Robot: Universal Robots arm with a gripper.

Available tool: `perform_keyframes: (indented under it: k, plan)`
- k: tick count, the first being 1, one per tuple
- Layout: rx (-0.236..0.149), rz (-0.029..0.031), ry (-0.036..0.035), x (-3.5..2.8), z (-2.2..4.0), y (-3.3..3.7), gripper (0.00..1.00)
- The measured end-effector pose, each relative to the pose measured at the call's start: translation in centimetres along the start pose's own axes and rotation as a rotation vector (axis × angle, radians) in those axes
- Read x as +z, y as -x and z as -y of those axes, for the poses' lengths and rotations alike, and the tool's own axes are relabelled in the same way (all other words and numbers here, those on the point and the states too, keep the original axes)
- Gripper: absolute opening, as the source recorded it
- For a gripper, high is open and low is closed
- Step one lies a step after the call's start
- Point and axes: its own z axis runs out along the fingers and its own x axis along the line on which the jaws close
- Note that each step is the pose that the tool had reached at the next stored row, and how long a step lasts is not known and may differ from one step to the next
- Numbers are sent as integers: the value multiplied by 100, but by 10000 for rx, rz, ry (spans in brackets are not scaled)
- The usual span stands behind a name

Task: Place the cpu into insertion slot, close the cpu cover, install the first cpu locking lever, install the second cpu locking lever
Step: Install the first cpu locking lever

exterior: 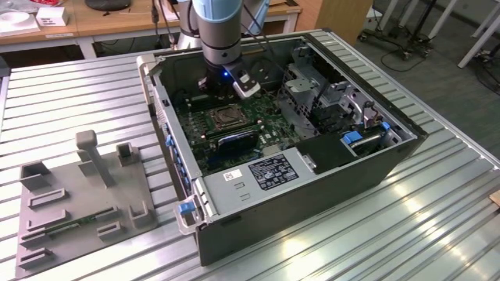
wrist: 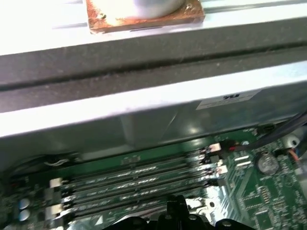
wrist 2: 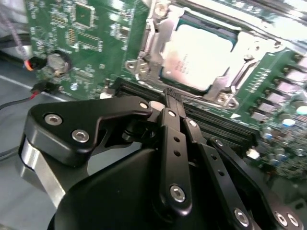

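The cpu point(wrist 2: 199, 60) sits in its socket under the closed cpu cover point(wrist 2: 156, 38), just beyond the fingers point(wrist 2: 172, 98), which are pressed together, empty, above the memory slots point(wrist 2: 218, 122) on the motherboard point(wrist 2: 91, 38).

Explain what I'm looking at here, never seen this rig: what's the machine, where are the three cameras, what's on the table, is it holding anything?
A single robot arm reaches down into an open desktop computer case lying on its side on a ribbed metal table. The exterior view looks at it all from off the arm. Both wrist views ride on the arm near the gripper, looking into the case.

The second wrist view shows the black gripper with its jaws closed together and nothing between them, hovering over the memory slots beside the socket. The cpu already lies in the socket on the green motherboard, with the cpu cover, a silvery frame, around it.

On the exterior view's left, a grey fixture plate with upright holders lies on the table.
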Motion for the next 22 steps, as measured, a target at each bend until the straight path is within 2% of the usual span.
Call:
perform_keyframes:
  k: [2, 4, 9, 10, 12, 16, 17, 19, 22]
  plan:
    - [31, -189, -162, -4, 0, 1, 11]
    - [55, -370, -360, -6, 1, 2, 11]
    - [99, -800, -959, -9, 2, 3, 11]
    - [107, -866, -1039, -8, 2, 3, 11]
    - [115, -916, -1090, -8, 3, 2, 11]
    - [115, -930, -1104, -9, 2, 3, 11]
    - [120, -998, -1209, -9, 1, 7, 11]
    - [130, -1138, -1477, -11, 0, 10, 11]
    - [129, -1308, -1981, -11, -1, 13, 11]
